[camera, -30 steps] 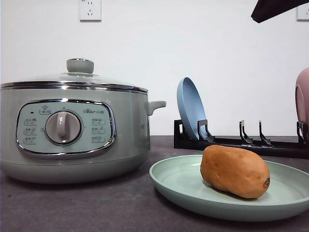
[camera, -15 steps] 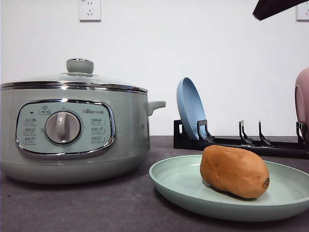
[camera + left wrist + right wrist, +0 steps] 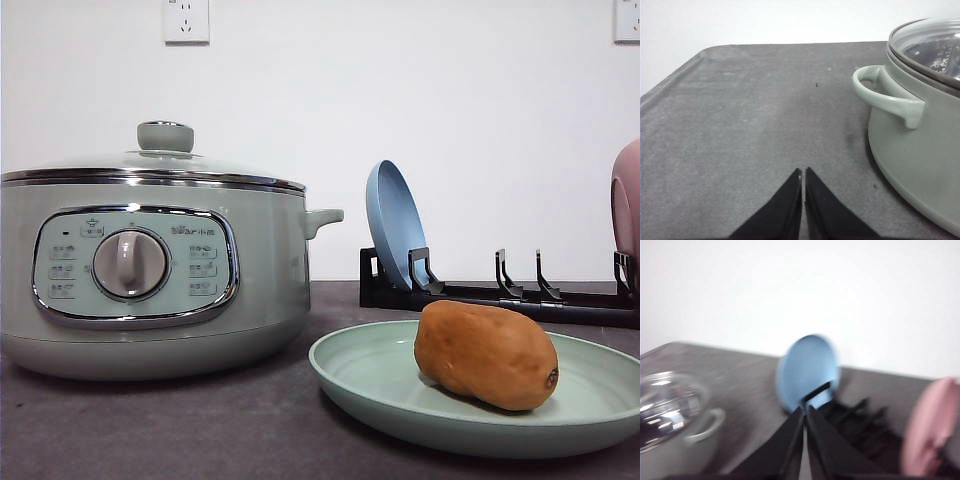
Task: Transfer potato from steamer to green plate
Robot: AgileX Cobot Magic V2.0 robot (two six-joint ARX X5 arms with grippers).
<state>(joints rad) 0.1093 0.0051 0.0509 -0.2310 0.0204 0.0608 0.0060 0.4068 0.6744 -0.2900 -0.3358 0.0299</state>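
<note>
The orange-brown potato (image 3: 487, 354) lies on the pale green plate (image 3: 370, 375) at the front right of the table. To its left stands the sage-green steamer (image 3: 150, 270) with its glass lid on. In the left wrist view the steamer (image 3: 920, 135) and its side handle (image 3: 885, 95) are close by, and my left gripper (image 3: 803, 172) is shut and empty over bare table. My right gripper (image 3: 805, 412) is shut and empty, held high above the table, with the lidded steamer off to one side below.
A black dish rack (image 3: 500, 295) behind the green plate holds an upright blue plate (image 3: 395, 225) and a pink plate (image 3: 627, 205) at the right edge. The right wrist view shows the blue plate (image 3: 807, 372) and the pink plate (image 3: 927, 425). Grey table extends left of the steamer (image 3: 740, 125).
The dark arm at the top right of the front view has risen and left the frame. The potato, plate and steamer have stayed put.
</note>
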